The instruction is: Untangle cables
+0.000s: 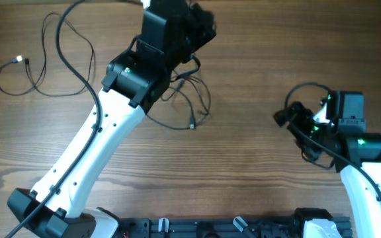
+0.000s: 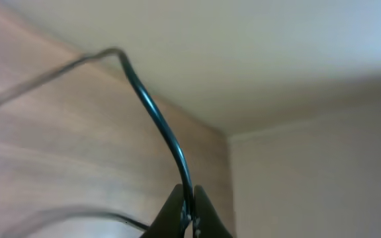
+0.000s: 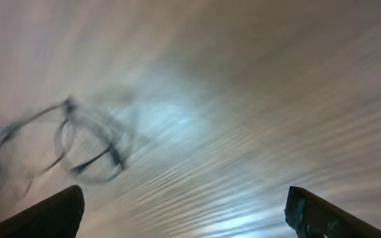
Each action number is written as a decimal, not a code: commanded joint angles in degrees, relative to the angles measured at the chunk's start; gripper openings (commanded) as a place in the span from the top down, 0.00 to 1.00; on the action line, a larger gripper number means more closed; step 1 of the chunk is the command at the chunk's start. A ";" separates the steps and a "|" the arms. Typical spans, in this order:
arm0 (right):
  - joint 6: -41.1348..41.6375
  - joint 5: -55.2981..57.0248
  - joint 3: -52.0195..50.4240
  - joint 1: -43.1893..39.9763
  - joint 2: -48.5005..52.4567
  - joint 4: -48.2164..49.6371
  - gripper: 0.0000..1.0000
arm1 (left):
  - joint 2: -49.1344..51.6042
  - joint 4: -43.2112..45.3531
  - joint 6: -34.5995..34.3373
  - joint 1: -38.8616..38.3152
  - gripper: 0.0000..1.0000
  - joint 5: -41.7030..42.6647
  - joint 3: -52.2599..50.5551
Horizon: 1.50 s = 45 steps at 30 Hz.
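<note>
The knot of thin black cords (image 1: 189, 99) lies at the middle of the brown wood-grain table (image 1: 256, 53), just beside my left forearm, with a small plug (image 1: 192, 124) hanging out at its near edge. The loops there cross one another, so I judge this part not yet untangled. One thin black cord with a silvery plug (image 1: 20, 60) lies alone at the far left, well apart from the knot in an open curve. That one I count as freed, which puts the job at roughly a third done.

My left gripper (image 2: 188, 215) is pinched tight on a single black strand (image 2: 157, 119) that rises from the fingers and bends away over the table. My right gripper (image 1: 282, 118) sits to the right of the knot with its fingers spread wide and nothing between them. Its own view of the knot is too blurred to count strands.

What is left, as I judge it, is drawing the held strand clear and then parting whatever stays crossed.
</note>
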 commanded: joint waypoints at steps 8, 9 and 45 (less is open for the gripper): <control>-15.91 -15.13 -1.20 8.94 9.14 17.00 0.00 | -3.08 18.97 11.87 -0.04 0.96 9.49 0.11; -15.91 -15.10 -1.22 10.25 10.27 18.82 0.00 | -3.37 20.81 11.87 -0.02 0.96 9.42 0.11; -12.55 -9.90 -1.22 16.90 26.12 24.96 0.00 | -19.67 -20.50 9.01 77.31 0.96 -4.55 0.09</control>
